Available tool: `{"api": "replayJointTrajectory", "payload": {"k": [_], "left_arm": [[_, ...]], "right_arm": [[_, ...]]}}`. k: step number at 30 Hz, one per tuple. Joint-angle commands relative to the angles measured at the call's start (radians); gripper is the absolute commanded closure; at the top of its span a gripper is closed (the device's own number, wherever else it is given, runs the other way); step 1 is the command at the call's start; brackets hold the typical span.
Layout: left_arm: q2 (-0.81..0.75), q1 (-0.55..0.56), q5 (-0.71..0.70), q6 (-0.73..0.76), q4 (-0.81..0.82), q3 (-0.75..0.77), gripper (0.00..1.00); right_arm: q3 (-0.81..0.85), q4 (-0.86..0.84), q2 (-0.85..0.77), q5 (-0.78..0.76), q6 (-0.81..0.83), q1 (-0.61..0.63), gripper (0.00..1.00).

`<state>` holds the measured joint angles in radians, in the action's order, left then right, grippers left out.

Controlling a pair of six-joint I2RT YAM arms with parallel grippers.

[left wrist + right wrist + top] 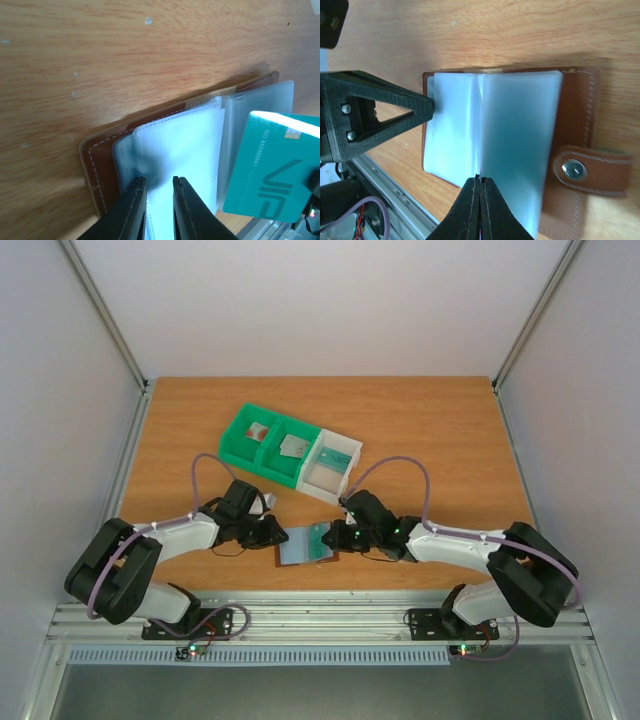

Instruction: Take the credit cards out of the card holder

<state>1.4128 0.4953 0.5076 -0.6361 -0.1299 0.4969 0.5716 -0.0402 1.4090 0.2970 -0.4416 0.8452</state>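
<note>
Wallet (305,548) lies open on the table (430,430), near the front edge, btwn the two arms, clear sleeves (185,145) facing up.

R gripper (480,177) is closed tight on the edge of a teal card (270,170). In the left wrist view the card sits tilted above the right-hand sleeve. It looks out of its pocket or nearly so, can't say which. No other cards visible in the wallet; sleeves too cloudy to tell.

L gripper (159,182) has its jaws a crack apart, tips on the left sleeve, nothing seen clamped btwn them. Prob. pinning the wallet down.

Risks:
- Grip on the card is a thin edge pinch, so a fast swing or a snag on the sleeve lip could twist it loose.
- If a corner is caught in the pocket, pulling will lift or drag the whole wallet, esp. w/ the L jaws only resting on it.
- Wallet is close to the table edge; a drag that way could tip it off.
- Sleeves are floppy and may fold over and hide other pockets.
</note>
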Motion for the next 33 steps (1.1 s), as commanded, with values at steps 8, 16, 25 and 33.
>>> {"api": "replayJointTrajectory", "payload": {"k": [8, 16, 25, 33], "left_arm": [[-0.178, 0.004, 0.008, 0.019, -0.23, 0.091, 0.65], [-0.35, 0.003, 0.182, 0.105, -0.359, 0.202, 0.52], [-0.517, 0.003, 0.5, 0.075, -0.289, 0.24, 0.31], [-0.515, 0.005, 0.609, 0.118, -0.33, 0.251, 0.31]], "right_arm": [[0.145, 0.388, -0.197, 0.034, 0.276, -0.006, 0.99], [0.242, 0.528, -0.338, 0.186, 0.409, -0.006, 0.99], [0.304, 0.54, -0.39, 0.36, 0.425, -0.006, 0.99], [0.304, 0.46, -0.39, 0.462, 0.396, -0.007, 0.99]]}}
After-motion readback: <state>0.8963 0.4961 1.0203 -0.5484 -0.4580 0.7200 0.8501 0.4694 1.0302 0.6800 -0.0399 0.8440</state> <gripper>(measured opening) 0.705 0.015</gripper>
